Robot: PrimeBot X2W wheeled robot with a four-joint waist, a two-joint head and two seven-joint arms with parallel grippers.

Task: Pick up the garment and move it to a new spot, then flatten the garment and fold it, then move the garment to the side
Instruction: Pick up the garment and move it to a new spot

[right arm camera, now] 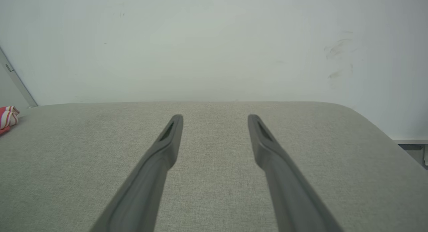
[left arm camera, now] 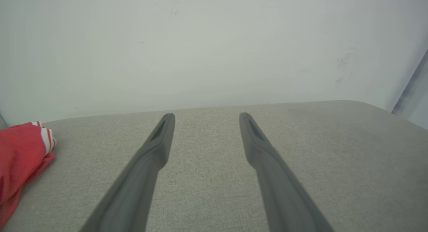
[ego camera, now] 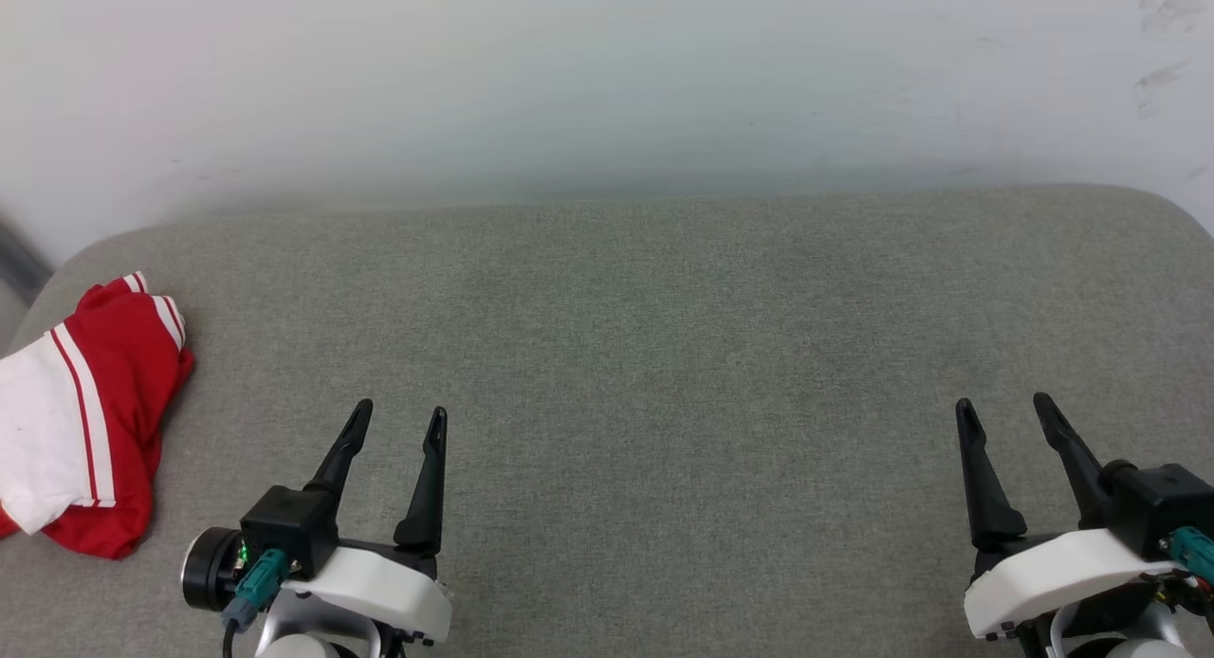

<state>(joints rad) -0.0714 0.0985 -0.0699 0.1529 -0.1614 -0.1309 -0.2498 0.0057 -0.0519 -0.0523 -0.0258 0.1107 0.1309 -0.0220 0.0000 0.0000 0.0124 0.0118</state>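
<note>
The garment [ego camera: 90, 416], a red T-shirt with white sleeves and thin stripes, lies bunched at the far left edge of the grey cushioned surface [ego camera: 664, 355]. Its red cloth also shows at the left border of the left wrist view as the garment [left arm camera: 18, 158], and a small striped corner of the garment [right arm camera: 7, 119] appears at the left of the right wrist view. My left gripper [ego camera: 398, 416] stands open at the lower left, to the right of the shirt and apart from it. My right gripper [ego camera: 1003, 407] is open at the lower right, holding nothing.
A pale wall [ego camera: 607, 80] rises directly behind the cushion's rounded back edge. The cushion's right corner curves away [right arm camera: 367, 121], with a gap beyond it. The left edge drops off beside the shirt.
</note>
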